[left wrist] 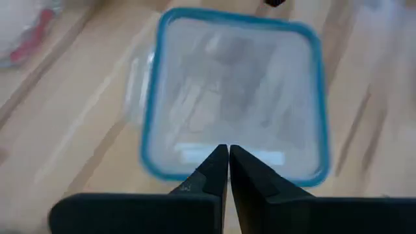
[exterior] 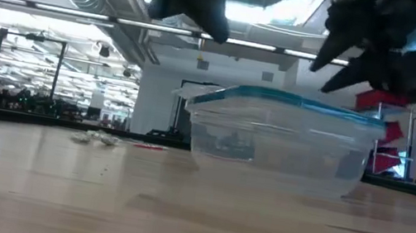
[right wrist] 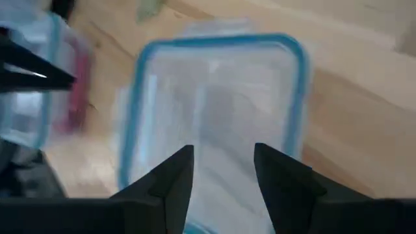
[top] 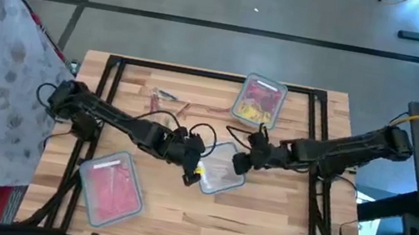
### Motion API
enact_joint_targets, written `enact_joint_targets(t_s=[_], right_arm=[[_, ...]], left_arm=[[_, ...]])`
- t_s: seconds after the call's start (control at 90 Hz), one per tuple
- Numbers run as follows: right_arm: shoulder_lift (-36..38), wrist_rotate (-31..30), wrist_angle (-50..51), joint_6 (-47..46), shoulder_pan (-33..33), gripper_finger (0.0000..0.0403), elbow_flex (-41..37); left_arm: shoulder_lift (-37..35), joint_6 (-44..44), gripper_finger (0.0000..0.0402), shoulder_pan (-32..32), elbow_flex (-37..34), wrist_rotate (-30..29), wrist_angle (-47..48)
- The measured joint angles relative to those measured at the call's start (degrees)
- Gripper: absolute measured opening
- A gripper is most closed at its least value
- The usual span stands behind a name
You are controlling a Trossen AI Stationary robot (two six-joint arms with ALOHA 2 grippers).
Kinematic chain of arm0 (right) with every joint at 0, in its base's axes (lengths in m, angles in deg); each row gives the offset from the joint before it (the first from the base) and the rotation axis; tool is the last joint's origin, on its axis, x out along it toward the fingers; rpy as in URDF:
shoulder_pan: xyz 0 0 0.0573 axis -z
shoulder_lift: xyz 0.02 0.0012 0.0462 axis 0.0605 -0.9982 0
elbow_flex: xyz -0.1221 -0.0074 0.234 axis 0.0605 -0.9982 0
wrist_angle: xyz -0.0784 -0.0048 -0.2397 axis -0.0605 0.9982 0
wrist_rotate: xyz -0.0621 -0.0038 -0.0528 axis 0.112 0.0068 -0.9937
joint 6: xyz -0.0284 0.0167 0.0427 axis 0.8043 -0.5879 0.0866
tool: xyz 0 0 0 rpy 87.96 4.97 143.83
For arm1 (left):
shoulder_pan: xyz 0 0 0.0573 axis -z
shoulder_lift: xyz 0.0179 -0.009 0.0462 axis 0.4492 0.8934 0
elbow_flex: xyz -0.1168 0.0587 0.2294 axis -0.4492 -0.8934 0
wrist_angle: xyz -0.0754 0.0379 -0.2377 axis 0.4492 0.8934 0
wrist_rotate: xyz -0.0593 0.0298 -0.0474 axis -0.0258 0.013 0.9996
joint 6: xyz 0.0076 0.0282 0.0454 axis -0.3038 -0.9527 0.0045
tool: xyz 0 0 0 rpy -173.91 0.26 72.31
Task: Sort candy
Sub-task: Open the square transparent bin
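Pink candy [top: 110, 190] fills the clear container [top: 93, 173] near the tabletop's front-left corner, and we read that as one colour already gathered. Moving rightward, our left claw [top: 190, 175] hangs at the middle of the wooden tabletop [top: 260, 227], just over the left edge of the middle container [top: 227, 179]; in its wrist view the two dark fingers are pressed together, clenched, and we cannot make out anything between them there, though from above a small yellow speck [top: 199, 169] shows right at the tips, which may be a piece of candy. We cannot say for sure. Beyond that arm, toward the back edge, a few loose wrapped pieces [top: 167, 96] lie well apart from both claws, small, silvery and reddish, too small to tell more. The middle container has a blue-green rim and looks nearly empty; its long axis runs slantwise across the tabletop, and it lies directly under and between the two claws. Our right claw [top: 241, 162] hovers over that container's back-right corner with its fingers spread, released, holding nothing. Farther right and toward the back edge, a third container [top: 274, 90] holds yellow candy [top: 255, 106] with some red mixed in. We judge the coming move turns on the left claw, which already stands above the middle container's rim, so a drop would call for only a slight shift inward; the loose pieces lie nearer the left arm's side.
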Motion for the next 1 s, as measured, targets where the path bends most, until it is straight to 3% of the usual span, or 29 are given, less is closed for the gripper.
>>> enact_joint_targets(t_s=[0.2, 0.311, 0.533, 0.856, 1.0], right_arm=[[1.0, 1.6, 19.2, -2.4, 0.0, 0.0149, 0.8], [0.9, 4.1, 20.5, -3.1, 0.0, 0.0149, -1.9], [0.7, 7.3, 5.3, -6.9, 0.0, 0.0149, -8.3], [-5.9, -1.2, -25.1, -8.3, 0.0, 0.0149, -10.0], [-5.7, -4.7, -29.0, -6.7, 0.0, 0.0149, -10.0]], left_arm=[[0.0, -2.1, 0.0, -2.2, 0.0, 2.0, -2.8], [0.2, -2.7, 0.0, -3.4, -0.1, 2.0, -2.7], [1.0, -2.7, 0.0, -4.2, -0.1, 2.3, -1.2], [-1.4, -0.8, 0.0, -3.1, -0.2, 2.2, 5.4], [-1.6, -0.6, 0.0, -2.4, -0.2, 2.2, 5.3]])
